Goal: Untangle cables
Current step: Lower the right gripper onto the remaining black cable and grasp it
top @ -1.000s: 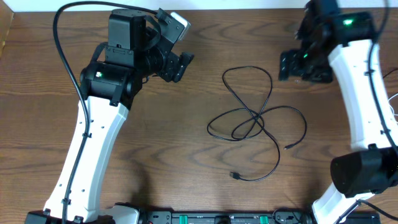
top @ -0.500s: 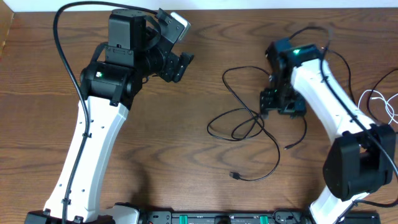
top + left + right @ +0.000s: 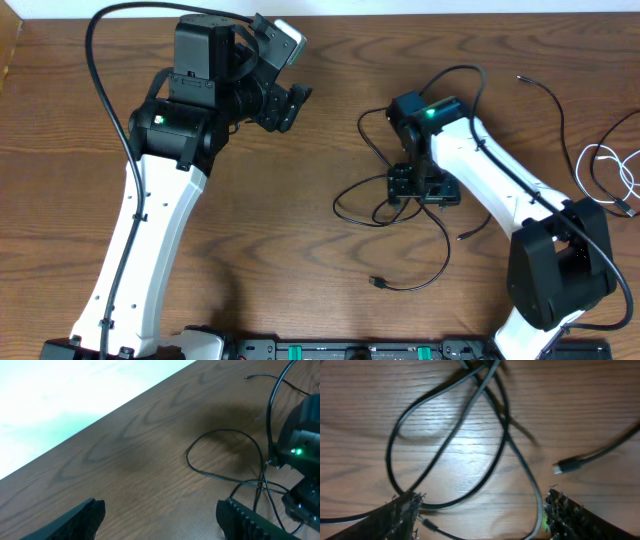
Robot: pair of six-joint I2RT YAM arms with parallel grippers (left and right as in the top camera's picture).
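1. Wood-grain brown, the desk (image 3: 300, 250) filled the overhead view, with a pale strip along its 12 o'clock edge.
2. A thin black cable (image 3: 361, 128) lay in loose crossed loops just toward 3 o'clock of the desk's centre. One plug end (image 3: 378, 282) trailed off at 7 o'clock of the knot.
3. A second black cord (image 3: 560, 110) ran apart from it at about 2 o'clock. A white cable (image 3: 585, 165) lay looped at the far 3 o'clock edge, well apart from the tangle.
4. The right tool (image 3: 420, 187) hung directly over the crossing of the black loops. Its wrist view showed both fingers spread wide with nothing clamped. Strands ran across the desk between them, and a small plug tip lay toward 2 o'clock of the gap.
5. The left tool (image 3: 290, 105) sat at roughly 11 o'clock, off the desk surface and well clear of every cord. Its fingers were likewise apart and held nothing.
6. The step in hand looked like the approach to a first pick on the black tangle. No strand was lifted yet, so the untangling seemed barely begun.
7. The next move would probably call for lowering the right tool onto a single strand near the crossing. Closing on one strand rather than two would let a loop be drawn outward.
8. Whether the fingers were already touching the desk could not be told.
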